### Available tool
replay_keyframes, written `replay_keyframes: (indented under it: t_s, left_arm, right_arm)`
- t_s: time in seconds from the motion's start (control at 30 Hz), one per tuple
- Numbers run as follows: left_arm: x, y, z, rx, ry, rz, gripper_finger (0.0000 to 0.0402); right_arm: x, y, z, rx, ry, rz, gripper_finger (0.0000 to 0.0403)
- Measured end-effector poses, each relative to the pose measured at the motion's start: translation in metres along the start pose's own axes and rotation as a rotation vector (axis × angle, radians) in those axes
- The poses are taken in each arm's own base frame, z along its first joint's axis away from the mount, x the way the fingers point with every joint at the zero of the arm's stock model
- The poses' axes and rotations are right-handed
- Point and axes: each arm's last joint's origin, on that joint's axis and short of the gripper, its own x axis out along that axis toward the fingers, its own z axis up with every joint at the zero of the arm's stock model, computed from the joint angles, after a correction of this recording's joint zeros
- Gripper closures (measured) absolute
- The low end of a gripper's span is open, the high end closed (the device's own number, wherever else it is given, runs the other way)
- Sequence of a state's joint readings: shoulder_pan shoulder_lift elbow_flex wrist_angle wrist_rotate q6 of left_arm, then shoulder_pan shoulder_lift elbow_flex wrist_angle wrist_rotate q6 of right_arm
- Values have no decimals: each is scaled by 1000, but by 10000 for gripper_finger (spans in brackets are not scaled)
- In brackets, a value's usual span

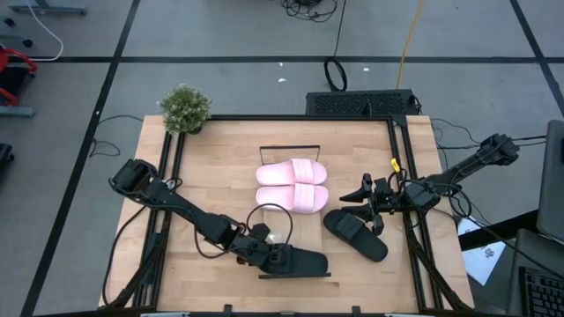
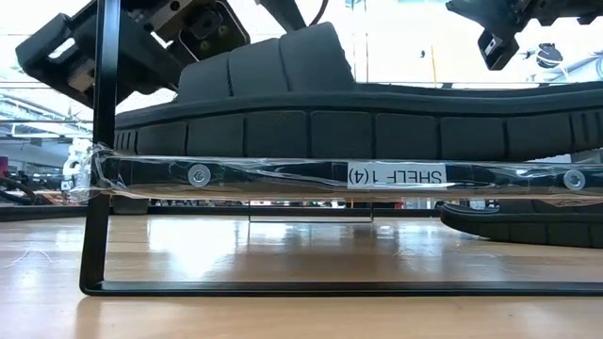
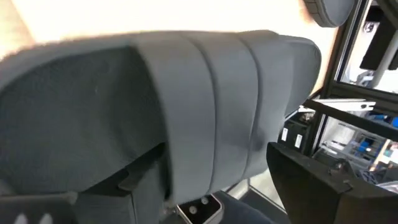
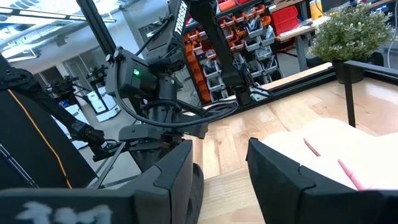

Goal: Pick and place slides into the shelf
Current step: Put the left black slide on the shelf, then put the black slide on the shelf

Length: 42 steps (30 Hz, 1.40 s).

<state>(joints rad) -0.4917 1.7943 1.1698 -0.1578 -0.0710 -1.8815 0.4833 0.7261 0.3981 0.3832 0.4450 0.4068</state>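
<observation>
The bench [image 1: 220, 150] carries the shelf [image 2: 283, 175]. A black slide [image 1: 295, 261] lies on it, seemingly freed; the left pincer [image 1: 264, 255] gapes at its strap. Two pink slides [image 1: 292, 184] sit on the shelf. The right pincer [image 1: 359, 197] hovers parted above another black slide [image 1: 354, 234].

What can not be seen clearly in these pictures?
- Left pincer: in the high view its tips merge with the black slide.
- Shelf: in the low view the slide covers its top.
- Second black slide: in the low view only a strip shows under the shelf.
</observation>
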Motion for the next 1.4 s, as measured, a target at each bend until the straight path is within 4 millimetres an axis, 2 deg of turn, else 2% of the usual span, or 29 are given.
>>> replay_keyframes:
  t_s: [0.37,1.1,1.4]
  left_arm:
    - [-1,1,-15,-70,36,-28,138]
    - [-2,3,-16,-63,27,-17,142]
    - [-3,6,-22,-78,24,-10,144]
  right_arm:
    - [0,0,0,0,0,1,261]
    - [0,0,0,0,0,1,261]
    - [0,0,0,0,2,4,261]
